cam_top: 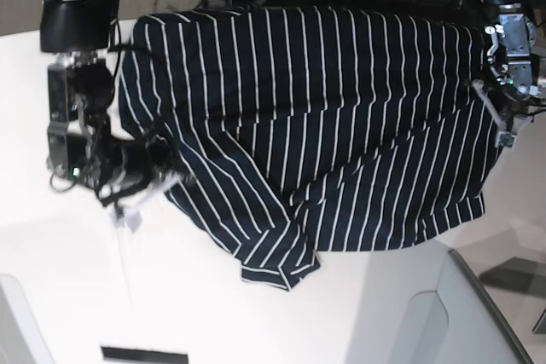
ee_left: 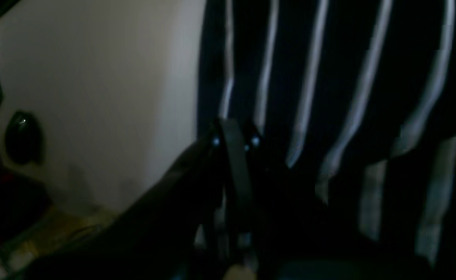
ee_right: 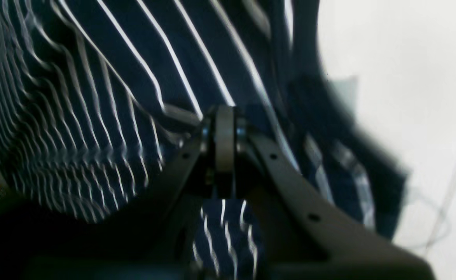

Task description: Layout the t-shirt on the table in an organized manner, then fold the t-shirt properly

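Navy striped t-shirt [cam_top: 324, 117] spread across white counter [cam_top: 77, 296], stretched between both arms. Left fingers [ee_left: 233, 134] closed, pinching one fabric edge; right fingers [ee_right: 224, 128] closed, pinching the opposite edge.

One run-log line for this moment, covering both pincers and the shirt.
left pincer: shut on t-shirt | right pincer: shut on t-shirt | shirt: spread between arms, rumpled, unfolded | table: beneath

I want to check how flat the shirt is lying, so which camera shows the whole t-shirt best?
The base view: it takes in the whole t-shirt spread over the table, with a folded flap near its lower edge. The left wrist view shows only dark, blurred stripes beside bare table; the right wrist view shows only rippled striped cloth close around the jaws, and bare table.
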### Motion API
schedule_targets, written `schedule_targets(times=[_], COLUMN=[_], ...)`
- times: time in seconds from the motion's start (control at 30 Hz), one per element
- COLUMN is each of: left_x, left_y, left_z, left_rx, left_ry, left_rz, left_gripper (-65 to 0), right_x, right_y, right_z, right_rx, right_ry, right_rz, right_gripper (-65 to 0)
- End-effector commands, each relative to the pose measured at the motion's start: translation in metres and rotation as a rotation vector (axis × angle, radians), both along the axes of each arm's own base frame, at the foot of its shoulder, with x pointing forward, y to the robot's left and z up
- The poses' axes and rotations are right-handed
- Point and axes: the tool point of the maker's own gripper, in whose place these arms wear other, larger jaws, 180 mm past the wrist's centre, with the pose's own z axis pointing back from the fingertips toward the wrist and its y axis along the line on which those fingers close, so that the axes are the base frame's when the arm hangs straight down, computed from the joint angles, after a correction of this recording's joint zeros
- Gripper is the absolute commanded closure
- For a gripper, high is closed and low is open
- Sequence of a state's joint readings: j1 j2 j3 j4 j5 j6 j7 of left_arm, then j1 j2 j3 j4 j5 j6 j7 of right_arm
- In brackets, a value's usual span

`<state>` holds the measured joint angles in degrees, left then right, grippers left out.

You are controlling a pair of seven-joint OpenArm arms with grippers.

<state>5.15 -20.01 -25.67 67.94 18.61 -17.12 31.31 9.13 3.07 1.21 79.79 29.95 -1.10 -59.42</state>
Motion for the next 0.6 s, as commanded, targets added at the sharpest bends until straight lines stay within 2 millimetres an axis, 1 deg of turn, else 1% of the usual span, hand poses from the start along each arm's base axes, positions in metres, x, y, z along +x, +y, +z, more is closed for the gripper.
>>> schedule_targets(times=[0.0, 0.03, 0.07, 0.1, 0.17, 0.23, 0.27, 0.33, 0.37, 0.4, 0.43, 0.57], left_x=[0.013, 0.017, 0.021, 0.023, 0.021, 0.020, 0.017, 0.009, 0.006, 0.003, 0.001, 0.000], left_y=[0.003, -0.002, -0.006, -0.009, -0.011, -0.010, -0.009, -0.005, 0.000, 0.003, 0.005, 0.008], left_z=[0.011, 0.010, 0.009, 0.009, 0.004, -0.001, -0.006, -0.013, -0.014, -0.016, -0.018, -0.018], left_rx=[0.015, 0.003, -0.008, -0.014, -0.024, -0.034, -0.039, -0.048, -0.042, -0.040, -0.041, -0.040], left_ry=[-0.038, -0.049, -0.058, -0.063, -0.052, -0.041, -0.028, -0.004, 0.011, 0.022, 0.030, 0.005], left_rz=[-0.004, -0.003, -0.002, -0.001, 0.005, 0.014, 0.021, 0.037, 0.040, 0.043, 0.046, 0.037], left_gripper=[0.0, 0.0, 0.0, 0.0, 0.0, 0.0, 0.0, 0.0, 0.0, 0.0, 0.0, 0.0], right_x=[0.030, 0.042, 0.055, 0.064, 0.080, 0.089, 0.092, 0.095, 0.094, 0.097, 0.097, 0.092], right_y=[-0.013, -0.018, -0.024, -0.028, -0.037, -0.042, -0.042, -0.039, -0.037, -0.033, -0.026, -0.019], right_z=[0.021, 0.023, 0.025, 0.022, 0.017, 0.008, 0.003, -0.003, -0.007, -0.007, -0.011, -0.031], right_rx=[-0.015, -0.021, -0.024, -0.024, -0.027, -0.031, -0.029, -0.021, -0.016, -0.006, 0.006, 0.022], right_ry=[-0.096, -0.120, -0.144, -0.151, -0.150, -0.130, -0.118, -0.119, -0.123, -0.135, -0.133, -0.077], right_rz=[-0.029, -0.047, -0.071, -0.091, -0.123, -0.144, -0.151, -0.131, -0.111, -0.092, -0.077, -0.092], right_gripper=[-1.1, -2.4, -5.4, -10.7, -22.5, -34.4, -38.1, -38.9, -38.9, -38.9, -38.9, -38.9])
